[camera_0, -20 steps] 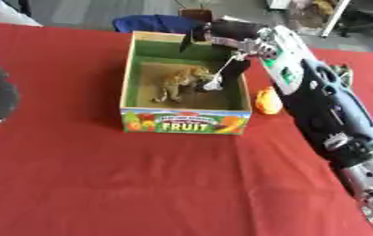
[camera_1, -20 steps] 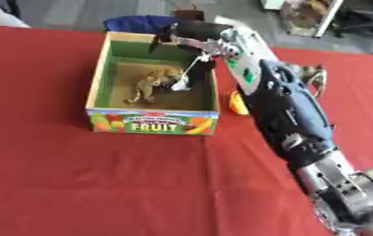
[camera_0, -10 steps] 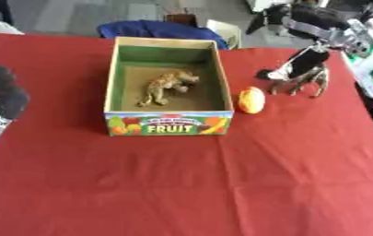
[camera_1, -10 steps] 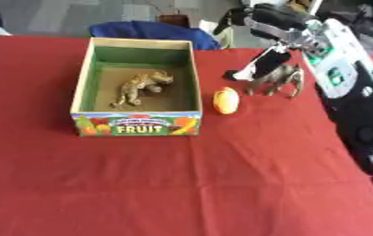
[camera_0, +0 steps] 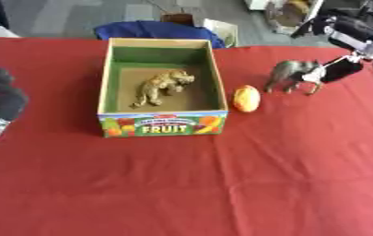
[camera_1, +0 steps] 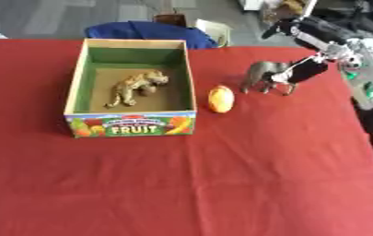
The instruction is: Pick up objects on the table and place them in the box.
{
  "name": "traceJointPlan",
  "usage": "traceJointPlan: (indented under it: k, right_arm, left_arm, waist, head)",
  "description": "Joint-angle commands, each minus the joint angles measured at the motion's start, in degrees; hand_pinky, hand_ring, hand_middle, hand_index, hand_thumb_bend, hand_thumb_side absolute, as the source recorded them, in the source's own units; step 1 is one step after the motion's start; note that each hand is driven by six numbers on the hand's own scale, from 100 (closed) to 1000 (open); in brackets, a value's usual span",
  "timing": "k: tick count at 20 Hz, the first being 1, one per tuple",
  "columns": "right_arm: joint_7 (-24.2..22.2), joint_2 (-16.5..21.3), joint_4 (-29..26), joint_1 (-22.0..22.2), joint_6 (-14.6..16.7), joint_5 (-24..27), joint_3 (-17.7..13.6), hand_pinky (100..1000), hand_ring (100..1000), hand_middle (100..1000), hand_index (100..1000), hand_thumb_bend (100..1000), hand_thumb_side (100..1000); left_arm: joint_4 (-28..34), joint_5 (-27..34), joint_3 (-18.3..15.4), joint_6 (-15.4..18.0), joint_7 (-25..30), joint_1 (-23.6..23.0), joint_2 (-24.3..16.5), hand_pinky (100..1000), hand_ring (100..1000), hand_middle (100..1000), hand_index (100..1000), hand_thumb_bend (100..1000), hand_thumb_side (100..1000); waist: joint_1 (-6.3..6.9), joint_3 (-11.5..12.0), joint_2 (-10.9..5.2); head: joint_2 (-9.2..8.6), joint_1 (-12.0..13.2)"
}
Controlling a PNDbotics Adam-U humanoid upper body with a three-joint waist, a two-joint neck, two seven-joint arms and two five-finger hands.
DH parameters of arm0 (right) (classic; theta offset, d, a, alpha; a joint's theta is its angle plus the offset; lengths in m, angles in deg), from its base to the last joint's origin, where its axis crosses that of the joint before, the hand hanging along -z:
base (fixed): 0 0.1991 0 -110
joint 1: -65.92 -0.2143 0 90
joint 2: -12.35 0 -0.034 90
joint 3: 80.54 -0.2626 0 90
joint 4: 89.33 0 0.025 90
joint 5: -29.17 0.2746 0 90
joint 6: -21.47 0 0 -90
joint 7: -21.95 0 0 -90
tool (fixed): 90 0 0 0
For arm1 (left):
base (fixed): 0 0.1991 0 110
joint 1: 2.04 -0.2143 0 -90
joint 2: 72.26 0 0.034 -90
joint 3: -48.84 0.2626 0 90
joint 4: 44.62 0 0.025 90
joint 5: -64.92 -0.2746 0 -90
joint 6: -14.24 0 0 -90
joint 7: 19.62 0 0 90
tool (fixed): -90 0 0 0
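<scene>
The fruit-printed cardboard box (camera_0: 161, 125) stood open-topped on the red table (camera_0: 221, 184), its printed front toward the robot, so that anything could be lowered straight in from above. A tan toy animal (camera_0: 163, 85), cat-like in build, already lay on its side on the box floor, which suggests one item of the task was done.

Two things remained outside. An orange-yellow fruit, perhaps a mango (camera_0: 247, 98), lay on the cloth just beside the box's right wall, apart from it. Further right stood a grey toy animal (camera_0: 290, 75) on its four legs, upright, well apart from the box.

The right hand (camera_1: 308, 70) came in from the upper right and reached down to the grey animal's far end, its dark fingers (camera_1: 302, 73) against the toy's body. They were spread wide open, not yet closed for a lift, though the contact was blurred and I could not tell whether the toy was truly touched. Approaching from the side away from the box would leave a free path for carrying it left over the mango.

The left hand (camera_0: 0, 108) rested at the left edge of the left eye view, idle; I could not tell how its fingers stood.
</scene>
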Motion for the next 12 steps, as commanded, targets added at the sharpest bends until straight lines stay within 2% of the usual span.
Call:
traceJointPlan:
  k: [1,6,12]
  right_arm:
    - [1.5,1.8,3.6,-1.2,-0.3,-2.1,-1.2,835,904,798,847,482,292]
    - [3.5,0.5,8.0,-2.3,-0.7,-4.5,-1.5,835,905,798,849,483,293]
    - [11.9,-1.7,11.1,-4.1,-2.5,-9.5,-1.7,832,897,786,842,479,287]
  left_arm:
    - [0.9,-0.2,-0.5,0.0,-0.1,0.5,-1.1,563,591,570,642,741,405]
    - [0.9,-0.2,-0.5,0.0,-0.1,0.5,-1.1,563,595,570,643,741,406]
    - [1.0,-0.1,-0.4,0.0,0.0,0.5,-1.0,562,595,570,643,740,407]
  waist:
    - [0.20,-0.1,-1.15]
    - [0.46,0.1,-1.06]
    - [0.77,0.4,-0.75]
  head:
    - [-0.03,-0.4]
    - [-0.10,-0.5]
    - [-0.27,-0.8]
